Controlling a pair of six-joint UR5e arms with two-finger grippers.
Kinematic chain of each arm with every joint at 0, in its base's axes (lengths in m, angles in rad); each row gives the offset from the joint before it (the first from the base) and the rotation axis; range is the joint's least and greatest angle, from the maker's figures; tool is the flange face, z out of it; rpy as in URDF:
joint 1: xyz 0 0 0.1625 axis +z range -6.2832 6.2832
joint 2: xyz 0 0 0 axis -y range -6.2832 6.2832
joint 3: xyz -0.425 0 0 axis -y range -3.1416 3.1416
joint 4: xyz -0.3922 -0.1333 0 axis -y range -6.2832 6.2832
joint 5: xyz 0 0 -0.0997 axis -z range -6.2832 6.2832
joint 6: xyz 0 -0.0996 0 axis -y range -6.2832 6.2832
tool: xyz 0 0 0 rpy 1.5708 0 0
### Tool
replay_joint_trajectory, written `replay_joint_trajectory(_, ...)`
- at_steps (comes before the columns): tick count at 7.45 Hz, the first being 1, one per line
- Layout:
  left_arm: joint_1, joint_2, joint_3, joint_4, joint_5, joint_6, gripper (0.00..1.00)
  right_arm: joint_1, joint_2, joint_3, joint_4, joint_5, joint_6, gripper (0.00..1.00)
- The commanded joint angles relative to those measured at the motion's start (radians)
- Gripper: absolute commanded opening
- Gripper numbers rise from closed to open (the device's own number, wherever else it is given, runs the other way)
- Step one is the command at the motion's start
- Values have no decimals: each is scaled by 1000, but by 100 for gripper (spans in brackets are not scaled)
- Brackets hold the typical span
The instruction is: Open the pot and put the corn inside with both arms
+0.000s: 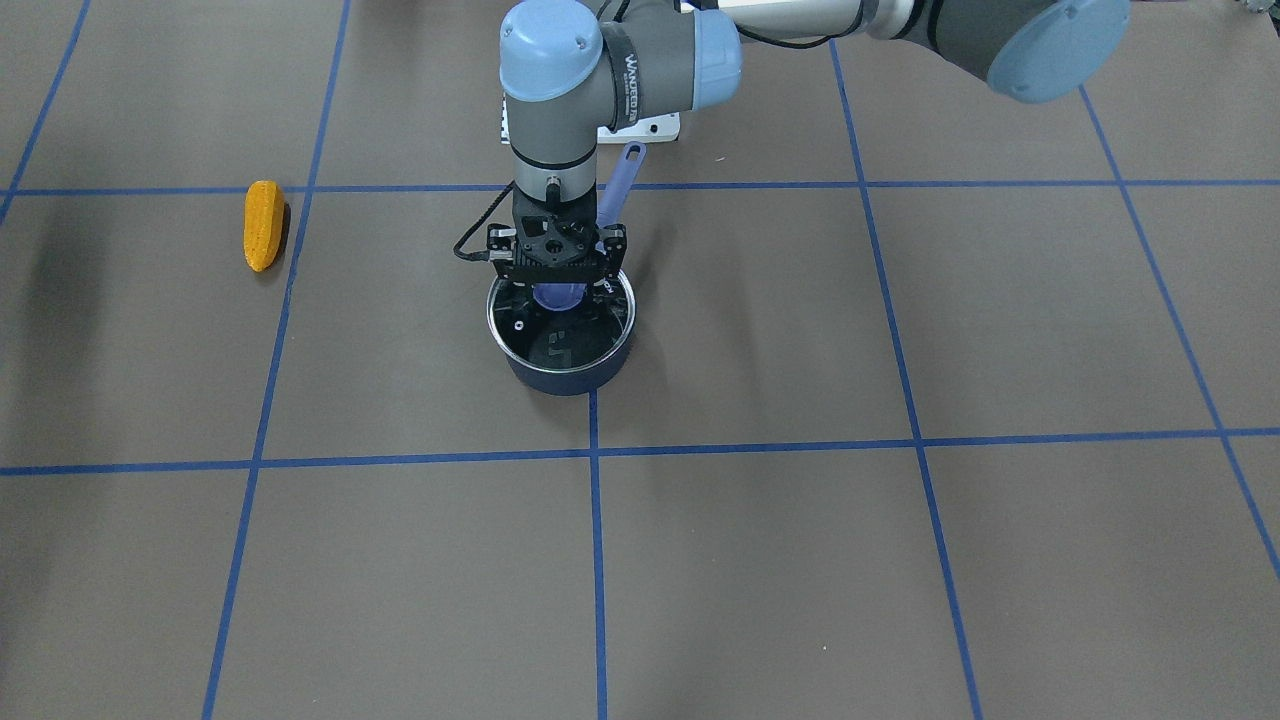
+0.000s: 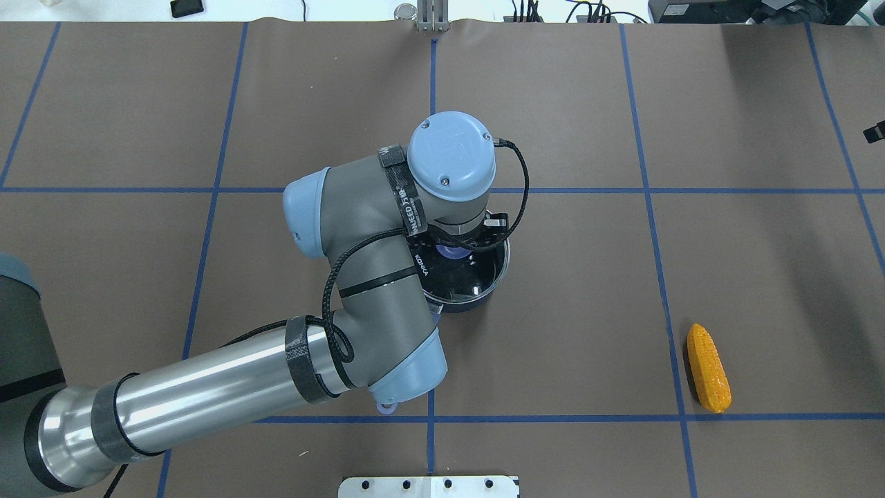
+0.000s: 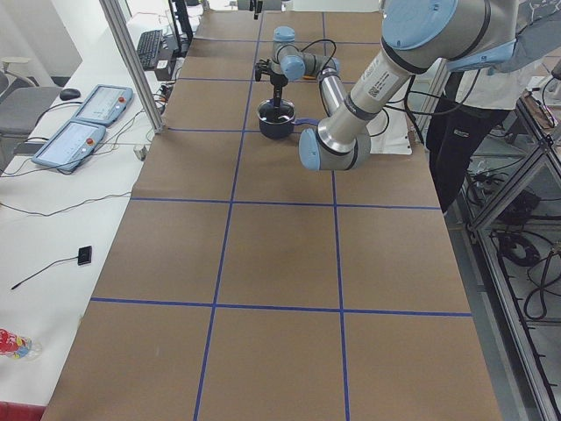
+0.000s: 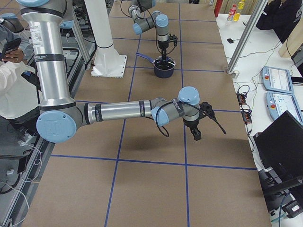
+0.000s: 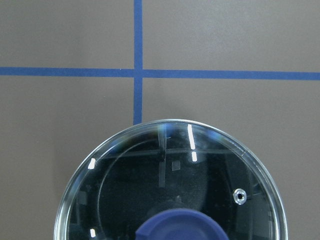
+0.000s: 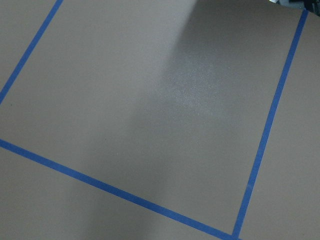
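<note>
The pot (image 1: pixel 565 378) stands near the table's middle with its glass lid (image 1: pixel 575 335) on it. Its purple handle (image 1: pixel 622 180) points toward the robot's base. My left gripper (image 1: pixel 560 285) points straight down over the lid, its fingers closed on the purple knob (image 1: pixel 558 296). The left wrist view shows the lid (image 5: pixel 165 185) and the knob (image 5: pixel 180 229) close below. The corn (image 2: pixel 709 366) lies on the table far to my right, alone. My right gripper (image 4: pixel 196 132) hovers above the table; it is open.
The table is brown paper with a grid of blue tape lines (image 1: pixel 595 560). A white base plate (image 2: pixel 429 486) sits at the near edge. The right wrist view shows only bare paper and tape (image 6: pixel 265 135). A person (image 4: pixel 14 80) stands beside the table's robot side.
</note>
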Motion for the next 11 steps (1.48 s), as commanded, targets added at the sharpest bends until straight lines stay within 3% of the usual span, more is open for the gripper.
replay_joint_trajectory(1, -2, 4, -34, 8, 0, 1, 25, 0, 1, 0, 0, 0, 0, 100)
replay_joint_trajectory(4, -15, 34, -212, 160, -5, 52, 19, 0, 1, 0, 0, -2, 0, 100)
replay_joint_trajectory(6, -67, 263, -475, 198, -11, 245, 14, -2, 1, 0, 0, -2, 0, 100)
replay_joint_trajectory(8, -148, 423, -579, 192, -68, 425, 14, -3, -1, -2, 0, -2, 0, 100)
replay_joint_trajectory(10, -257, 717, -682, 47, -179, 637, 14, -3, -2, -2, 0, 0, 0, 100)
replay_joint_trajectory(11, -317, 875, -673, -101, -243, 739, 14, -3, -1, -2, 0, -2, 0, 100)
